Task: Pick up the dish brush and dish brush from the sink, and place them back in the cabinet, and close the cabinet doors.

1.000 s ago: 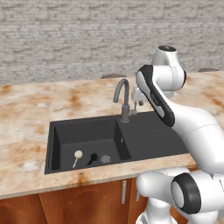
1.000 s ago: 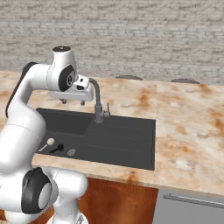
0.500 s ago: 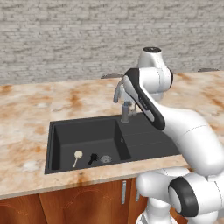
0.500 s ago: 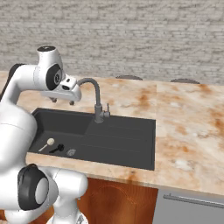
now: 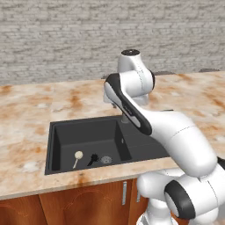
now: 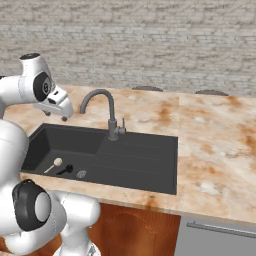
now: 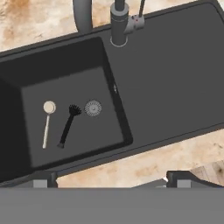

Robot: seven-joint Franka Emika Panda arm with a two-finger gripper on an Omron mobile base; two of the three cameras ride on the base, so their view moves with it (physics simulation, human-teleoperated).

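Note:
Two dish brushes lie side by side on the floor of the dark sink (image 7: 118, 113) basin. One is cream with a round head and thin tan handle (image 7: 47, 124) (image 5: 78, 157) (image 6: 54, 164). The other is all black (image 7: 68, 127) (image 5: 92, 159) (image 6: 66, 170), just right of it in the hand view. My gripper (image 6: 56, 116) (image 7: 112, 179) hangs high near the basin's right edge, looking down, jaws wide open and empty. The cabinet and the cabinet doors are below the counter.
A round metal drain (image 7: 92, 107) sits beside the black brush's bristles. The grey gooseneck tap (image 6: 107, 112) (image 7: 118, 22) rises behind the basin. The ribbed drainboard (image 6: 145, 155) lies to the right, with marbled counter (image 6: 210, 150) all around and a brick wall behind.
The arm has swung left, carrying the hand from over the tap to near the right edge of the basin. The brushes have not moved.

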